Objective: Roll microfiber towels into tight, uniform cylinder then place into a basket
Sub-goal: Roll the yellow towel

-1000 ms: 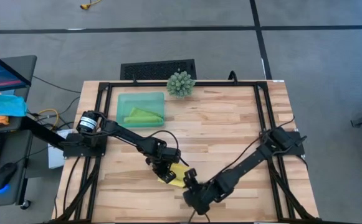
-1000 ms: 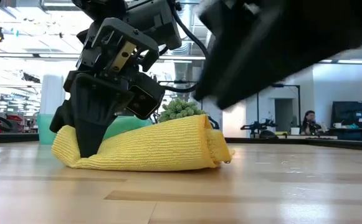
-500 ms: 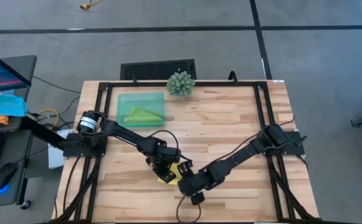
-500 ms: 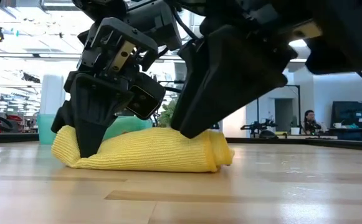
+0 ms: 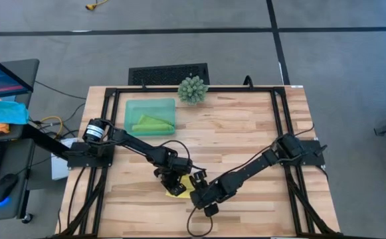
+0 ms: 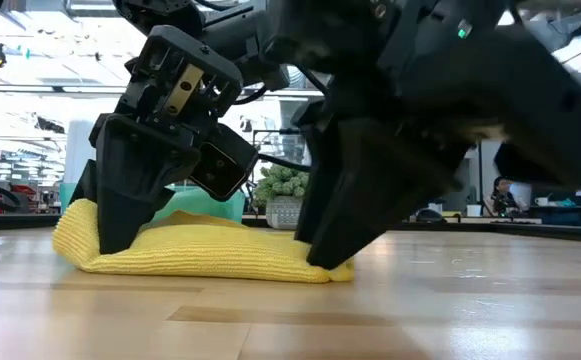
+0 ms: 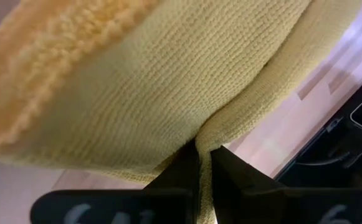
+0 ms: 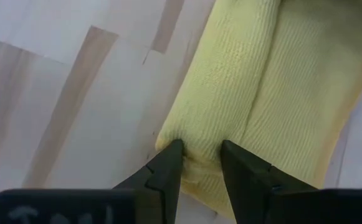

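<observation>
The wooden table [image 5: 246,133] is crossed by both dark arms, which meet near its front middle. The left arm is stretched from its base at the table's left edge diagonally toward the centre front, wrist bent down, and the left tool [image 5: 171,182] is planted on one end of the yellow towel [image 6: 185,252]. In the left wrist view its fingers [image 7: 179,171] are pressed together with a fold of the yellow cloth pinched between them.

The right arm is reached in from the right edge, sloping down and across to the same spot, and the right tool [image 5: 198,194] is set on the towel's other end. In the right wrist view its fingers [image 8: 168,165] are seen partly spread, straddling the end of the roll with cloth bunched between them; a firm grip cannot be confirmed.

The yellow towel lies on the table as a low, flattened roll, held down at both ends, mostly covered from above by the two tools.

Toward the back left of the table the teal basket [image 5: 131,106] is found, with the green towel [image 5: 150,123] lying bundled inside it. Just beside the basket, at the back edge, a spiky green ball plant [image 5: 193,89] is standing. Neither is in the way of the arms.
</observation>
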Motion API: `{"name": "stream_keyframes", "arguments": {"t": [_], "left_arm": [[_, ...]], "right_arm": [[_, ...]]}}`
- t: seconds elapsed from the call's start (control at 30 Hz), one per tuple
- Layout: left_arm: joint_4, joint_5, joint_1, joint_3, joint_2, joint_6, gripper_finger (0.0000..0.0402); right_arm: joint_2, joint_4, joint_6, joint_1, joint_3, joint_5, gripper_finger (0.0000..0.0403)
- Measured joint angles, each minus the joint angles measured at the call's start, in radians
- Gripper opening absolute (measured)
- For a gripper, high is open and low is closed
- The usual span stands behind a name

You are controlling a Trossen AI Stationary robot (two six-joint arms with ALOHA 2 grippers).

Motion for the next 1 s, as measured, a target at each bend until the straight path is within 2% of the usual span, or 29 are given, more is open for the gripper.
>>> {"name": "stream_keyframes", "arguments": {"t": [0.2,0.3,0.43,0.77,0.9,1.0], "left_arm": [[0.001,-0.002,0.0,0.0,0.0,0.004,0.0013],[0.002,-0.009,0.0,0.0,-0.001,0.006,0.0026],[0.005,-0.014,0.0,0.001,-0.002,0.057,0.0062],[0.005,-0.031,-0.008,0.005,-0.006,0.177,0.0183],[0.002,-0.007,-0.007,0.004,-0.011,0.241,0.0202],[-0.004,-0.074,-0.02,0.002,-0.037,0.28,0.0201]], "right_arm": [[0.004,-0.011,0.034,-0.007,0.0,-0.002,0.0136],[0.005,-0.016,0.042,-0.01,0.0,-0.006,0.0132],[0.006,-0.025,0.043,-0.011,-0.001,-0.006,0.0128],[0.007,-0.019,0.043,-0.011,-0.003,-0.004,0.0127],[0.007,-0.017,0.043,-0.011,-0.003,-0.005,0.0127],[0.008,-0.014,0.043,-0.011,-0.003,-0.005,0.0127]]}}
